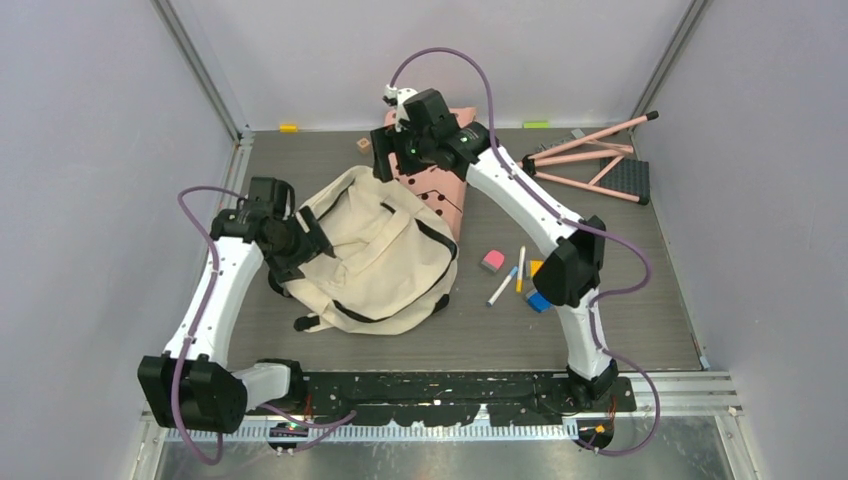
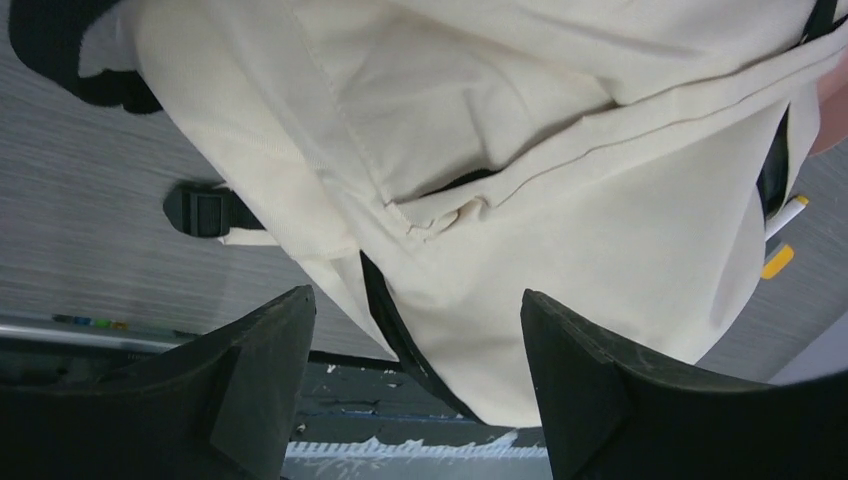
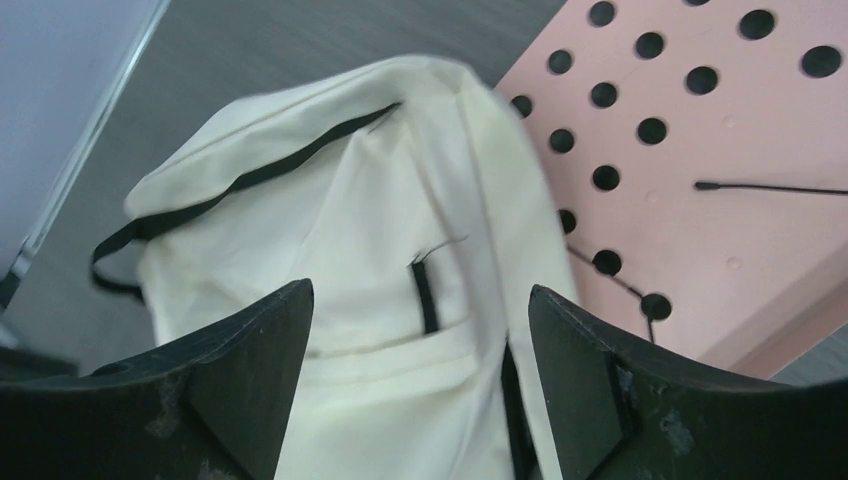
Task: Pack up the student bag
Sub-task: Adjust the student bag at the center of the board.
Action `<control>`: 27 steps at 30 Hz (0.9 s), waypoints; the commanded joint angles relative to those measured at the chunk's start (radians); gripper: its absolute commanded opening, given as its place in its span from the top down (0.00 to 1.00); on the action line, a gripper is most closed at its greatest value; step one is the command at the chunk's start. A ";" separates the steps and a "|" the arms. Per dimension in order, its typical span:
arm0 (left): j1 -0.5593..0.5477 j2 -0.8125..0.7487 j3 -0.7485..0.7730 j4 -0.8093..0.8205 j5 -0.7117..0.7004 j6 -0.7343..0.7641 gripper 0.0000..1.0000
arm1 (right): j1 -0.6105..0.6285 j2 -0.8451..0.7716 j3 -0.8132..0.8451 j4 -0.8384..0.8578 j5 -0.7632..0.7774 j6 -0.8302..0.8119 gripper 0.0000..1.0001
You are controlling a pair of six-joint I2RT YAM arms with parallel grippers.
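Observation:
The student bag (image 1: 375, 255), cream fabric with black trim, lies slumped on the left half of the table. My left gripper (image 1: 318, 243) stands at its left edge. In the left wrist view that gripper (image 2: 415, 310) is open, and the bag's cloth (image 2: 560, 230) and a black strap lie just beyond the fingertips, not pinched. My right gripper (image 1: 385, 165) hovers over the bag's far top corner. In the right wrist view it (image 3: 420, 300) is open too, with the bag's top (image 3: 350, 200) below the gap.
A pink perforated board (image 1: 440, 185) lies under the bag's far side. Right of the bag are a pink eraser (image 1: 492, 261), two pens (image 1: 502, 286), a yellow piece (image 1: 536, 267) and a blue block (image 1: 538, 301). A pink folding stand (image 1: 600, 160) sits back right.

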 commanded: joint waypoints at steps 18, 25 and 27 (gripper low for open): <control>0.018 -0.216 -0.412 -0.003 0.171 -0.223 0.43 | 0.281 -0.268 -0.494 0.087 -0.219 -0.053 0.17; 0.018 -0.283 -0.454 -0.011 0.104 -0.237 0.63 | 0.351 -0.236 -0.483 0.107 -0.194 -0.076 0.20; 0.018 -0.296 -0.472 -0.018 0.111 -0.253 0.72 | 0.368 -0.215 -0.477 0.096 -0.188 -0.090 0.20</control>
